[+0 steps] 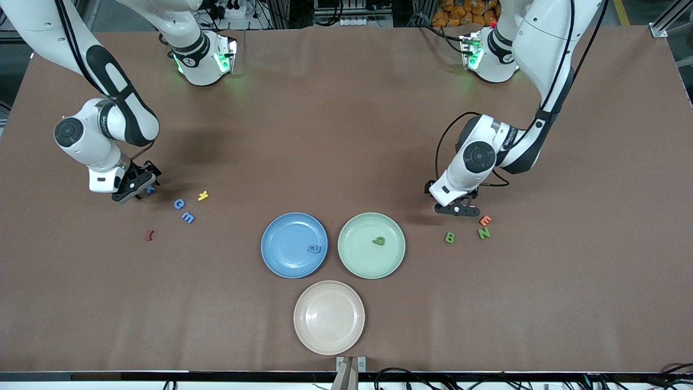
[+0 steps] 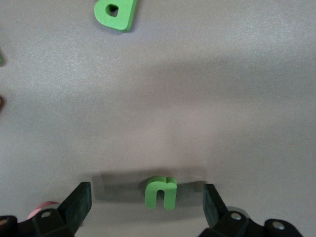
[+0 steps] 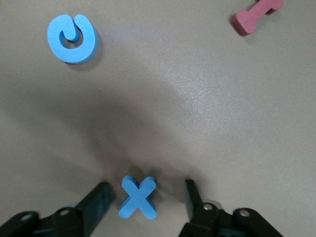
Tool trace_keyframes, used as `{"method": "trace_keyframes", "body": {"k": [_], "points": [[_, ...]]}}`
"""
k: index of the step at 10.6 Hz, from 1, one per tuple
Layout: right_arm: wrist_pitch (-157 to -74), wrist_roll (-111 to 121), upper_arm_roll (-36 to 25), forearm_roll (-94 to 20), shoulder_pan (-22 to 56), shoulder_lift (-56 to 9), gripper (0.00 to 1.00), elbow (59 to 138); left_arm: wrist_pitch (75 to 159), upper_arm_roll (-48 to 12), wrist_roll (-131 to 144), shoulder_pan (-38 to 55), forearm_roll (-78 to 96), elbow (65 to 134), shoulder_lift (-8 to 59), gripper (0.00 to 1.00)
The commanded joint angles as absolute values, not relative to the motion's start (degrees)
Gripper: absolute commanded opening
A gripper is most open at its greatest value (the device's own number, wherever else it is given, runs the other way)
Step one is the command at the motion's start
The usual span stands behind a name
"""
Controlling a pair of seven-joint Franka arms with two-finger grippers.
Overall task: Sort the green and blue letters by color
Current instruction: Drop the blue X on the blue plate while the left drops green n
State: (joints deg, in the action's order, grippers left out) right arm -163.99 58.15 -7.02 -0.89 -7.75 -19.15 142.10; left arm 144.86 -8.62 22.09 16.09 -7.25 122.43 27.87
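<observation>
Two grippers low at the table: right gripper (image 3: 146, 197) w/ fingers apart around blue X (image 3: 138, 197); left gripper (image 2: 148, 202) likewise spread around green u (image 2: 161, 193) (neither clamped).

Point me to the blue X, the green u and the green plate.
blue X (image 3: 138, 197), right wrist view, on the crossing of its strokes.
green u (image 2: 161, 192), left wrist view, on its top face.
green plate (image 1: 357, 260), front view, on bare rim.

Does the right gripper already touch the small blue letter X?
Apart. In the right wrist view, the open right gripper straddles the small blue foam letter X; bare table shows between the letter and each finger.
</observation>
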Motion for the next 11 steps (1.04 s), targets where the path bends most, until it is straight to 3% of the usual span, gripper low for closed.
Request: {"method": "trace_keyframes", "body": {"k": [1, 2, 3, 7, 11], "points": [[-166.11, 59.68, -6.15, -0.35, -9.23, -19.51, 0.39, 143.17, 143.7, -9.14, 21.01, 15.47, -7.56, 122.34, 27.25, 1.0], [-166.11, 59.24, -6.15, -0.35, -9.14, -19.51, 0.35, 143.09, 143.7, -9.14, 21.44, 15.47, -7.47, 122.34, 27.25, 0.35], [-166.03, 58.98, -6.15, -0.44, -9.14, -19.51, 0.32, 143.0, 143.7, -9.14, 22.49, 15.64, -7.38, 122.34, 27.42, 0.0], [-165.32, 52.15, -5.54, -0.62, -7.13, -19.42, 0.23, 141.24, 143.7, -9.23, 27.06, 16.87, -7.21, 122.26, 27.51, 0.0], [-156.9, 43.61, -5.01, -0.7, -3.26, -18.81, 0.23, 135.8, 143.7, -9.23, 30.48, 17.49, -6.51, 119.9, 27.51, 0.0]]}}
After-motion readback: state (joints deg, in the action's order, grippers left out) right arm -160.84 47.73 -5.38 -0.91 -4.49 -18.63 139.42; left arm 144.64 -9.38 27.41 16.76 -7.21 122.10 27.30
